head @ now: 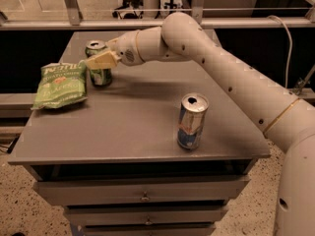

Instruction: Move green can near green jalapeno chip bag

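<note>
Releasing green can (101, 76), end effector (98, 61) hovers beside bag (60, 85).

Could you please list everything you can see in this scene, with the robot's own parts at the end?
table: one, grey, centre of view
drawers: at least two, grey, under the tabletop
chip bag: one, light green, lying flat at the table's left edge
green can: one, green with silver top, upright just right of the chip bag
blue can: one, blue and silver, upright, front right of the table
cable: one, pale, behind the table at right
arm: one, white, reaching in from the right
pincer: one, cream, opening at the green can
</note>
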Robot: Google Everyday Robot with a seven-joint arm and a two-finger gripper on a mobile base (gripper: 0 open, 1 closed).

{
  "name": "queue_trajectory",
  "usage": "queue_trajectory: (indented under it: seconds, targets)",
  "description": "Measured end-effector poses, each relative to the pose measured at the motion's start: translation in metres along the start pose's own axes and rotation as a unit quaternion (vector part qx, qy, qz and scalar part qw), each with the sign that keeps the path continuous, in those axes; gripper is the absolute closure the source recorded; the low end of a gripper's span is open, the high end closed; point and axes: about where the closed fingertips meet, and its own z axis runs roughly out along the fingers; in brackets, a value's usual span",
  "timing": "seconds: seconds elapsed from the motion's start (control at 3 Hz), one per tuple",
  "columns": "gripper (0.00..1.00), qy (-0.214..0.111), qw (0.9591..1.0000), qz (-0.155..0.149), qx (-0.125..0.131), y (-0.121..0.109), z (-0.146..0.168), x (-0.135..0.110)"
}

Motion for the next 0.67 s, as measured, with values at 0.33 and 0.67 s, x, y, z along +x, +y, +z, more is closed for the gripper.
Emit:
queue_trajectory:
  seconds: [0.33, 0.67]
  targets:
    - [0.52, 0.001, 0.9999, -0.009, -0.011, 0.0070, 0.0056, 0.0034]
    - [0.30, 0.002, 0.9996, -0.019, -0.019, 0.0104, 0.0067, 0.0030]
